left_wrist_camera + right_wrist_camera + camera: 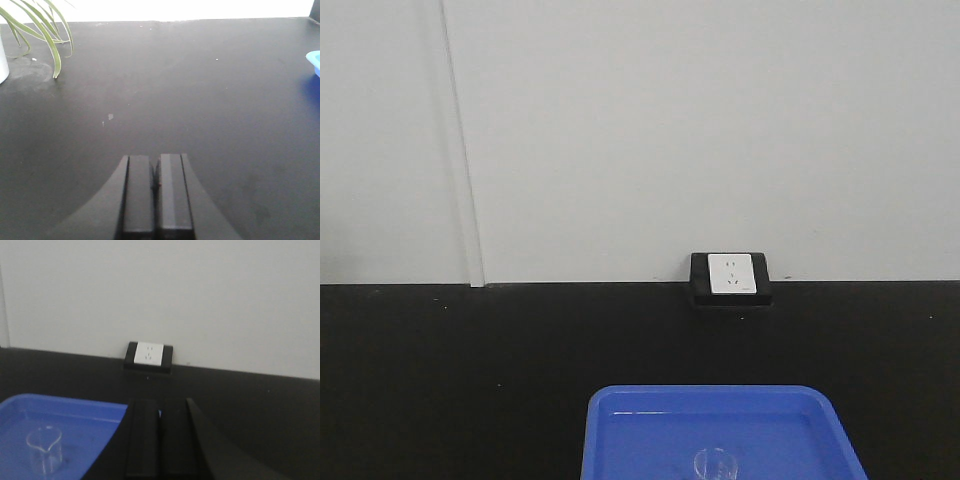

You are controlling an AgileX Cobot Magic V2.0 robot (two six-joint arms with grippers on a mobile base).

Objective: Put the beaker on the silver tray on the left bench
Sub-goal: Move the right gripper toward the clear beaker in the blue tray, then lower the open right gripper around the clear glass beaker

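A small clear glass beaker stands upright in a bright blue tray; in the front view the beaker shows at the bottom edge inside the same blue tray. My right gripper is shut and empty, to the right of the beaker, on the near side of the tray, not over it. My left gripper is shut with nothing in it, above bare black worktop. The silver tray is out of view.
A white wall socket in a black housing sits against the back wall. A potted plant's green leaves and white pot stand at the far left. The blue tray's corner shows at the right edge.
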